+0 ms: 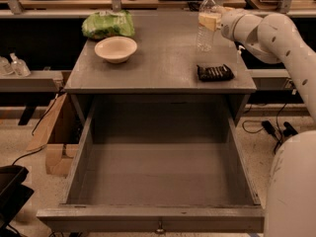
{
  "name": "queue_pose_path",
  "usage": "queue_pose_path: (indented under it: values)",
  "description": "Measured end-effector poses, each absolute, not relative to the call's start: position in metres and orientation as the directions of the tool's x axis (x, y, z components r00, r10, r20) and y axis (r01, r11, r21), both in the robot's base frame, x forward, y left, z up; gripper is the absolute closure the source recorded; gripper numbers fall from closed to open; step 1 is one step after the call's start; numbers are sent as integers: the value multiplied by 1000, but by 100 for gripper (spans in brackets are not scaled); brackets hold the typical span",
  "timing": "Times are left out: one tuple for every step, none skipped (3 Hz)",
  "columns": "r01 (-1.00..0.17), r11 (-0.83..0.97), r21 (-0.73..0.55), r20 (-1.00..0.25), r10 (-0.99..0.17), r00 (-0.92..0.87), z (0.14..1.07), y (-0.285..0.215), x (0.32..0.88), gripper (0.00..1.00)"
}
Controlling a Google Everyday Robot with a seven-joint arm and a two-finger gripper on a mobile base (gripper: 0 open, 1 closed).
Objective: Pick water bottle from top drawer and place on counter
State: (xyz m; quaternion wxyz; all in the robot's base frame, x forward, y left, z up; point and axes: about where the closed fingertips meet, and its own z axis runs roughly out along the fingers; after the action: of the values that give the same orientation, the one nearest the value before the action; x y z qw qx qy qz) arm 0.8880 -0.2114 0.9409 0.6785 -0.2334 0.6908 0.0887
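Note:
The water bottle [207, 23], clear with a white cap, stands upright on the grey counter [163, 58] near its back right corner. My gripper [213, 21] is at the bottle's right side at label height, right against it, with the white arm reaching in from the right. The top drawer [158, 181] is pulled fully open below the counter, and its grey inside holds nothing; a small pull shows on its front panel.
On the counter are a white bowl [116, 49] at the left, a green bag [108, 24] behind it, and a black object [215, 72] lying near the right front. Small pump bottles [14, 64] stand on a shelf at the left. A cardboard box [57, 142] is on the floor.

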Motion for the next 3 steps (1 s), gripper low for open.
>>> queue_pose_path:
  values:
    - [-446,874,-193,-979,-201,29,940,-208,889,35]
    - [-450,872,-192,-979,-201,29,939,-205,890,12]
    - [-453,871,-191,-979,-200,28,938,-203,890,0]
